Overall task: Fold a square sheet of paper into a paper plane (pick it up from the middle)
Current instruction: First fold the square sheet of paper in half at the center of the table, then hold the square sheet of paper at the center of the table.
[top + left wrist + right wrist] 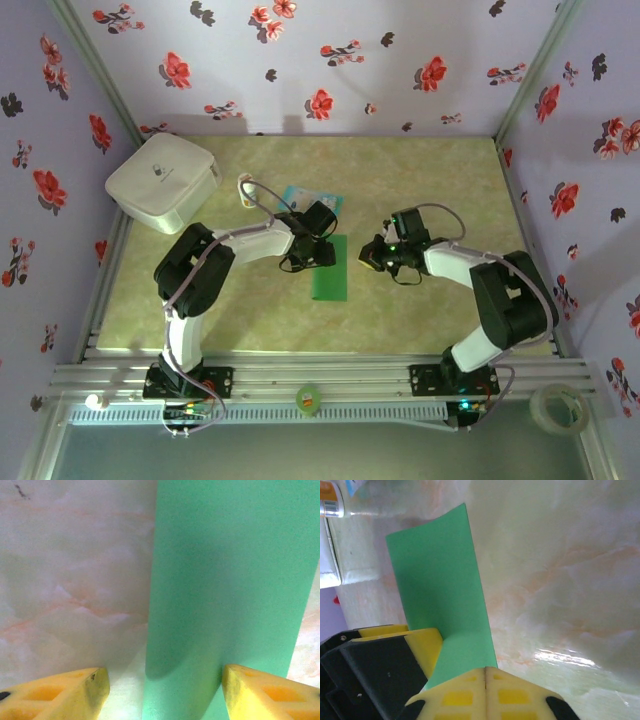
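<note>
The square sheet of paper [330, 268] is bright green and lies flat mid-table as a narrow rectangle, with no paper plane shape to it. My left gripper [316, 250] hangs low over its left long edge, open. In the left wrist view the left gripper [165, 692] straddles that edge of the sheet [225, 580]: one yellow fingertip [65, 692] is over bare table, the other is over the paper. My right gripper [372, 256] is a little to the right of the sheet's right edge. In the right wrist view the right gripper [485, 672] is shut, its tips meeting short of the sheet [440, 575]. No paper is pinched.
A white box [163, 182] stands at the back left. A small blue-and-white packet [300, 197] lies just behind the left gripper. A tape roll [558, 408] and a small green roll [308, 398] rest on the front rail. Flowered walls enclose three sides.
</note>
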Controlling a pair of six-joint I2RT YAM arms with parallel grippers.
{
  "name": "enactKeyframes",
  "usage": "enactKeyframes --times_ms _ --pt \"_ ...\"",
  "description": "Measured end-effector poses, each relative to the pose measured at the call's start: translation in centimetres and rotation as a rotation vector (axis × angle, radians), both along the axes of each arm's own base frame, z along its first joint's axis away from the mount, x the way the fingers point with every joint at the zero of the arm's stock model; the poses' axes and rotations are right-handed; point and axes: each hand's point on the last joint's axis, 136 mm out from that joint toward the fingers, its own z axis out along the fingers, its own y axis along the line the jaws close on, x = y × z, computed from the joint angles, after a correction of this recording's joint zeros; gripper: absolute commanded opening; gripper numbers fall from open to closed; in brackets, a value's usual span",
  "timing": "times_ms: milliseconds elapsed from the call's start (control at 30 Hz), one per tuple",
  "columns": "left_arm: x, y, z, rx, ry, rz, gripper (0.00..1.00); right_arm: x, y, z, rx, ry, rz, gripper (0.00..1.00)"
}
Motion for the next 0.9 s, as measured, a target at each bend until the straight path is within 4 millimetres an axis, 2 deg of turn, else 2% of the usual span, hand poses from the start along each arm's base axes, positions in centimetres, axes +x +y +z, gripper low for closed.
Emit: enactKeyframes --times_ms 433,900 --pt "0.0 0.0 0.0 0.000 0.000 0.000 0.65 -0.3 3.5 -1.0 -0.028 0.016 0.087 0.00" --pt "0.0 0.0 0.0 0.001 0.001 -0.001 0.65 -0.8 4.1 -2.6 -0.048 0.058 0.104 0.00"
